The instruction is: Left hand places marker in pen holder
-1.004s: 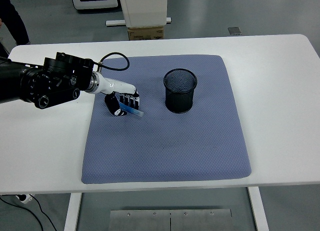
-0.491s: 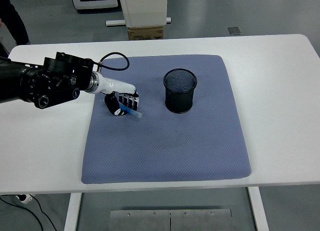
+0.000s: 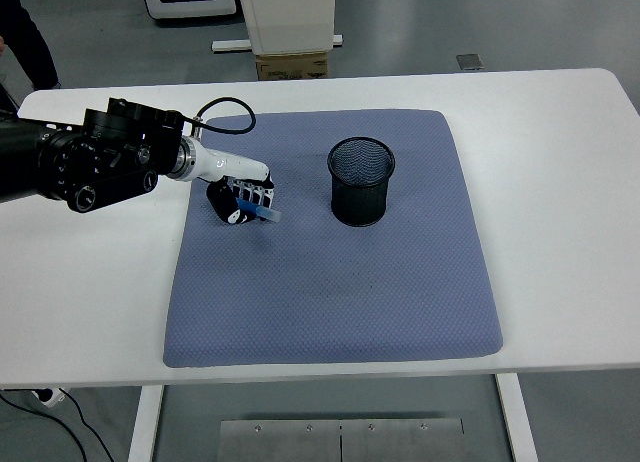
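Blue marker (image 3: 262,213) sits clamped in the curled fingers of the left hand (image 3: 240,200), left of centre in the head view, low over the grey-blue mat (image 3: 330,302). The black mesh holder (image 3: 360,181) stands upright to its right, well apart. Doing this step well likely means lifting above the rim, tipping the marker vertical, then releasing over the opening. The right hand is unseen.
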